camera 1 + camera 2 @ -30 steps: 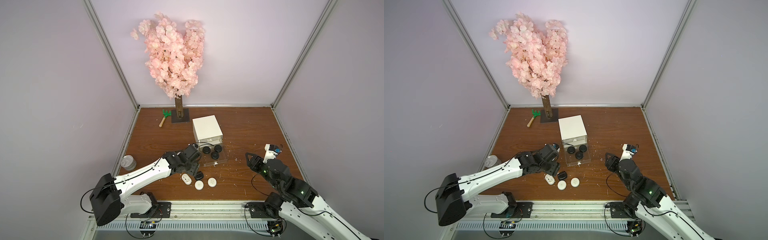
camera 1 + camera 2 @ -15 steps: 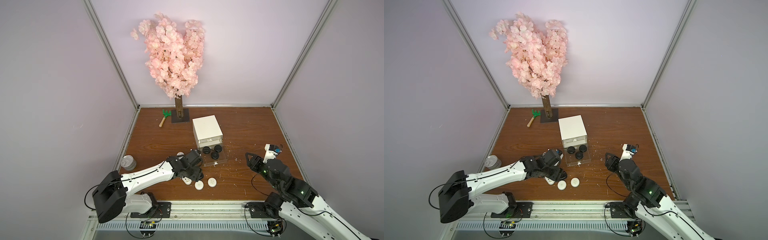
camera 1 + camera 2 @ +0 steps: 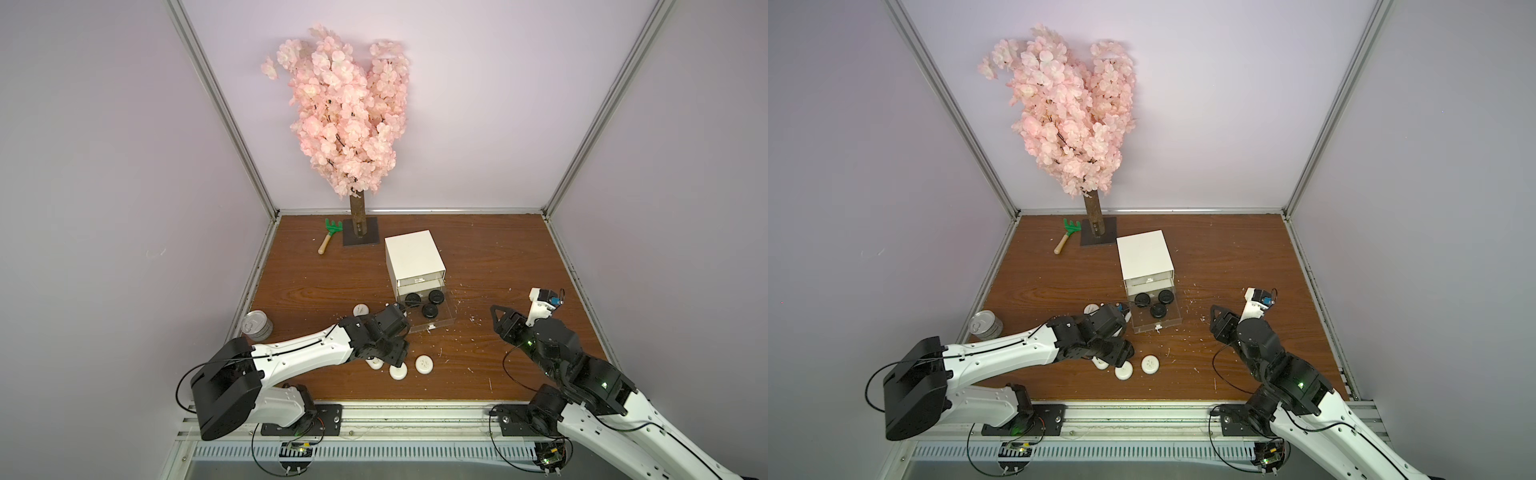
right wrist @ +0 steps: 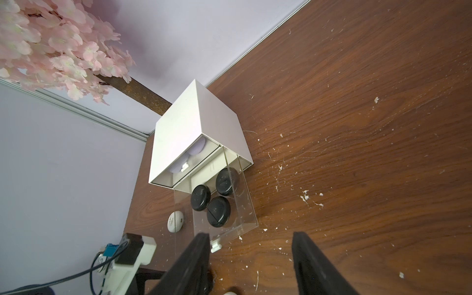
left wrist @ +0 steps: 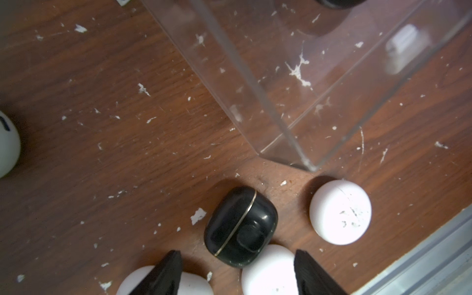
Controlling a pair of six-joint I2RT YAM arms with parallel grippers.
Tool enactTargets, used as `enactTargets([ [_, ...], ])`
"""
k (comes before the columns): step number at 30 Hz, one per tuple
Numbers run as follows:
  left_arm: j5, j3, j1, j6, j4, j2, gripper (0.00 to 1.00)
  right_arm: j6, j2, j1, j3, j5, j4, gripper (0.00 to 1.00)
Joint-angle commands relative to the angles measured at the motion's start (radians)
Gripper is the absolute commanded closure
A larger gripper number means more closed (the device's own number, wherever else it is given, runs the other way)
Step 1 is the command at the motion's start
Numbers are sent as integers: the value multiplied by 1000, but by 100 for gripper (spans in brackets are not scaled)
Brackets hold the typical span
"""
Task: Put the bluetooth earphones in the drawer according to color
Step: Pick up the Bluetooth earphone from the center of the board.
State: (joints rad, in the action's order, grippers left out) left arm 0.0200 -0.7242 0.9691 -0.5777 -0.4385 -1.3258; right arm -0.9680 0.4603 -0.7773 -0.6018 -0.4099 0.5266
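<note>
Since a second ago the left arm has swung from beside the drawer toward the near edge. The left pincer [image 3: 392, 353] now hangs over the cluster of cases there and hides, in both top views, the black case [image 5: 241, 227] that lay in plain sight before; the right arm has not shifted. In the left wrist view this black case, ringed by a thin metallic seam, lies on the table [image 3: 498, 257] just ahead of the dark fingertips [image 5: 163, 270], which stand apart and grip nothing. It touches the middle white case [image 5: 268, 270]. The right white case [image 5: 341, 212] sits just beside it, and the left white case [image 3: 375, 363] is partly under the pincer. A far white case [image 3: 360, 310] lies apart, left of the drawer [image 3: 432, 320], and carries dark marks too small to read. That clear drawer is pulled out of the white cabinet [image 3: 413, 253] at mid-table and holds three black cases [image 4: 219, 212], while lavender cases [image 4: 198, 148] show through a shut drawer above. The right pincer [image 4: 250, 235] hovers right of the drawer, jaws apart and empty. A silver tin [image 3: 257, 327] stands at the left edge, any label unreadable.
</note>
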Motion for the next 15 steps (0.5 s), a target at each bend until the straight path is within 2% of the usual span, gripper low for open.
enactTargets([
  [1,-9,19,11,-14,31,-13,26,12,11,3,-16,0,-29,41],
  [15,8,25,15,-1,85,-63,26,18,34,6,-33,5,-33,41],
])
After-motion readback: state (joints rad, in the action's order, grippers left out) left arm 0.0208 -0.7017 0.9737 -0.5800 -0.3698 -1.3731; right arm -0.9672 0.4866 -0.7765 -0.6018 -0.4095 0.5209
